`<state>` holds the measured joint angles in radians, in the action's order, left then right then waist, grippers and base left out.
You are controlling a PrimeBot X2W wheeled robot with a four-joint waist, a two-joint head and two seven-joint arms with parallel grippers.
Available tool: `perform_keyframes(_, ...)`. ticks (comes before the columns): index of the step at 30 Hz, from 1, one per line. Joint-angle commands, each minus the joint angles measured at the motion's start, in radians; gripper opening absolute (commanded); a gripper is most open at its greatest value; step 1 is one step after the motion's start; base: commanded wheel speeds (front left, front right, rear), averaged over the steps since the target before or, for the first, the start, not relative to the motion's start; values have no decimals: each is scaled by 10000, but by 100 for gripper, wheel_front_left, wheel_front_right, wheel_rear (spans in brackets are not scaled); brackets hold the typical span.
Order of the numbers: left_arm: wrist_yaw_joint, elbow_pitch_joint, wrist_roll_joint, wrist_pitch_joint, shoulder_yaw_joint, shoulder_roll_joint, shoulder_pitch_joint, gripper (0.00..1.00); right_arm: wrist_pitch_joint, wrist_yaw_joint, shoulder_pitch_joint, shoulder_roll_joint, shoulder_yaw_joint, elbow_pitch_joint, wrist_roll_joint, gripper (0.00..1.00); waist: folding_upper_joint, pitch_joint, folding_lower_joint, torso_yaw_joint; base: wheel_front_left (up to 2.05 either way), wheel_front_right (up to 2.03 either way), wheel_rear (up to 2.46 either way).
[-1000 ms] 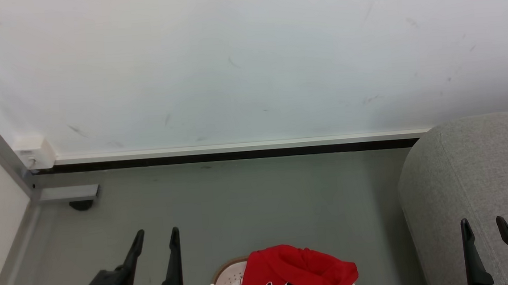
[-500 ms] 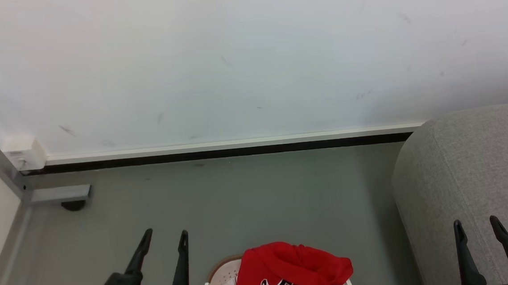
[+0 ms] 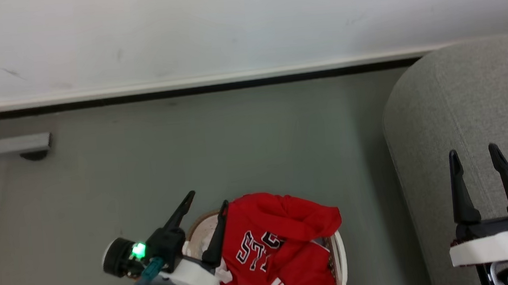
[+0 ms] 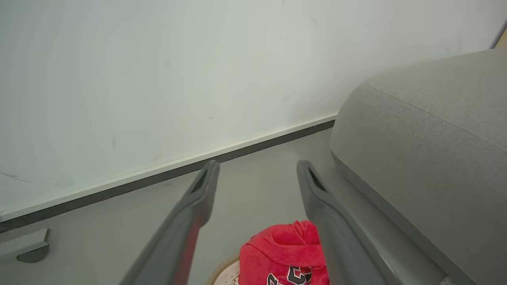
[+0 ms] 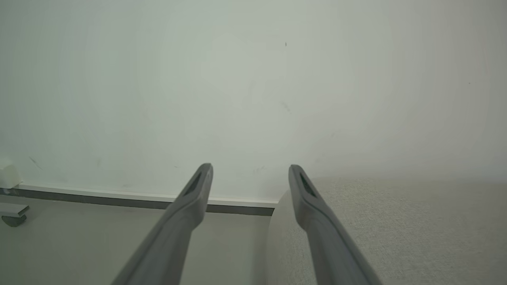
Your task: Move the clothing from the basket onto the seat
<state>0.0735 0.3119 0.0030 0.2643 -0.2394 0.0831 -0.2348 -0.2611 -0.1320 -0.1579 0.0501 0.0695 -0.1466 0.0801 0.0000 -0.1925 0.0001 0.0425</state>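
Since the left claw [image 3: 208,198] hangs over the left edge of the basket [image 3: 338,253], its two dark fingers spread wide with nothing between them, it looks the arm to make the pick. Its inner finger crosses the left margin of the clothing [image 3: 283,234] in the head view, but whether it touches the cloth cannot be told there. The left wrist view shows the red heap low between the fingers and seemingly beneath them, so I judge the claw to be above it and not yet in contact. From this claw the clothing lies down and slightly to the robot's right. The heap fills the basket and bulges over the brown rim. Its topmost fold runs as a thick ridge from left to right across the basket, roughly in line with the gap between the fingers. A turn of the wrist, or a pinch at the near end of that ridge, would probably give a surer hold. Farther right, past a strip of bare grey floor [image 3: 237,152], stands the seat [image 3: 470,100], its rounded end near the basket yet apart from it. The right claw [image 3: 472,150] hovers over that end of the seat, equally wide open and empty, well apart from the clothing, so the carry will likely run left to right.
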Motion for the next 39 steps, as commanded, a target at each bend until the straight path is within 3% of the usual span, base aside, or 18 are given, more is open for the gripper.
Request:
perform_keyframes(1, 83, 251, 186, 5, -128, 81, -398, 100, -27, 24, -370, -16, -90, 87, 114, 100, 0, -1187, -1, 361, 0, 0, 0)
perform_keyframes(9, 459, 2663, 578, -95, -1339, 174, -2146, 100, -27, 24, -1843, -18, -681, 344, 463, 100, 0, -3100, -1, 925, 0, 0, 0)
perform_keyframes(22, 571, 6150, 318, -1504, -3192, 349, -4637, 100, -27, 24, -2969, -19, -1040, 1252, 967, 100, 0, -5707, -1, 1649, 0, 0, 0)
perform_keyframes(33, 555, 7730, 2, -1712, -3365, 972, -6081, 100, -27, 24, -3242, -17, -1141, 2160, 1417, 100, 0, -7334, -1, 2064, 0, 0, 0)
perform_keyframes(34, 555, 7843, -27, -1641, -3323, 989, -6103, 42, -27, 24, -3186, -17, -1123, 2191, 1443, 100, 0, -7345, -1, 2086, 0, 0, 0)
perform_keyframes(35, 555, 7934, -52, -1586, -3323, 977, -6134, 0, -27, 24, -3125, -14, -1063, 2208, 1474, 100, 0, -7324, -1, 2098, 0, 0, 0)
perform_keyframes(39, 555, 8147, -272, -1053, -3355, 607, -5996, 0, -27, 24, -2649, -17, -758, 1962, 1526, 100, 0, -6744, -1, 1853, 0, 0, 0)
